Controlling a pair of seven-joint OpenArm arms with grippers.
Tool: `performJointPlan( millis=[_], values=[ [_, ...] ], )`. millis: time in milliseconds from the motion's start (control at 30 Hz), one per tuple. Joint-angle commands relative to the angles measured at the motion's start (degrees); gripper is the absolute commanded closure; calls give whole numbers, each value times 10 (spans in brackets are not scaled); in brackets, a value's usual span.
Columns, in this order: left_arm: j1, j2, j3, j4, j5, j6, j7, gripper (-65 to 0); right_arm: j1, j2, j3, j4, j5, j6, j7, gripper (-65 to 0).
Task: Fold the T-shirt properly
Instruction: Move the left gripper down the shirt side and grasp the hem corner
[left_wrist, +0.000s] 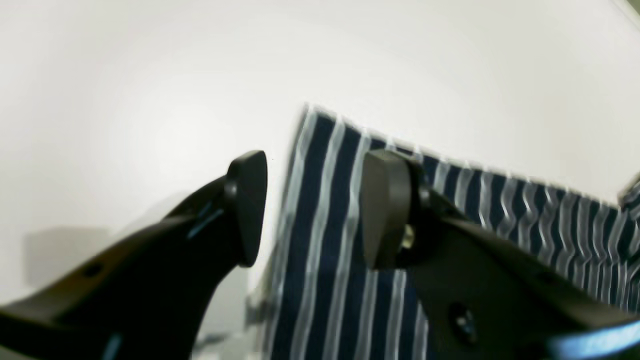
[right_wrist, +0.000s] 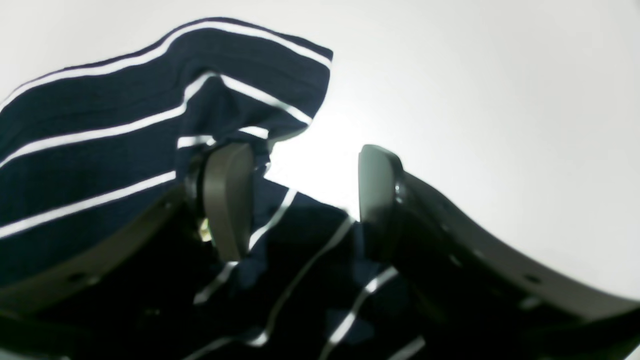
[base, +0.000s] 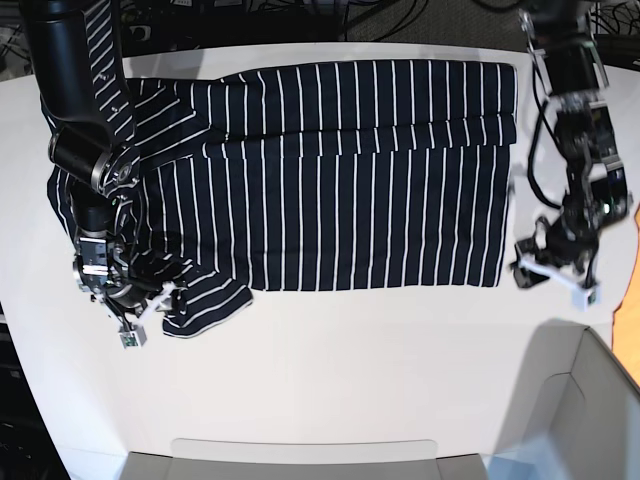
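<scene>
The dark navy T-shirt (base: 350, 170) with thin white stripes lies spread flat on the white table (base: 330, 380). One sleeve (base: 205, 300) is bunched at its near left corner. My right gripper (base: 150, 312) is open at that sleeve. In the right wrist view its jaws (right_wrist: 302, 195) stand apart over the crumpled sleeve cloth (right_wrist: 100, 125), with one finger (right_wrist: 227, 200) on the fabric. My left gripper (base: 525, 262) is open at the shirt's near right corner. In the left wrist view (left_wrist: 315, 210) the shirt's edge (left_wrist: 325, 260) lies between the jaws.
A grey box (base: 560, 400) stands at the near right corner of the table. A pale tray rim (base: 300, 450) runs along the near edge. Cables lie behind the table's far edge. An orange object (base: 635, 240) shows at the right border.
</scene>
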Motion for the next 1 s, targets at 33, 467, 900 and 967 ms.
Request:
performJointPlan(
  millis=[33, 467, 900, 967],
  values=[
    [-45, -21, 0, -85, -3, -45, -21, -298, 7, 1, -1, -2, -14, 4, -32, -332],
    [-132, -54, 166, -339, -6, -128, -165, -298, 0, 1, 0, -2, -14, 4, -33, -332],
    [-158, -32, 181, -399, -4, -170, -180, -296, -1, -4, -1, -2, -14, 4, -33, -332],
    [-160, -32, 197, -410, -4, -189, -180, -282, 0, -4, -1, -2, -14, 4, -33, -332]
  ],
)
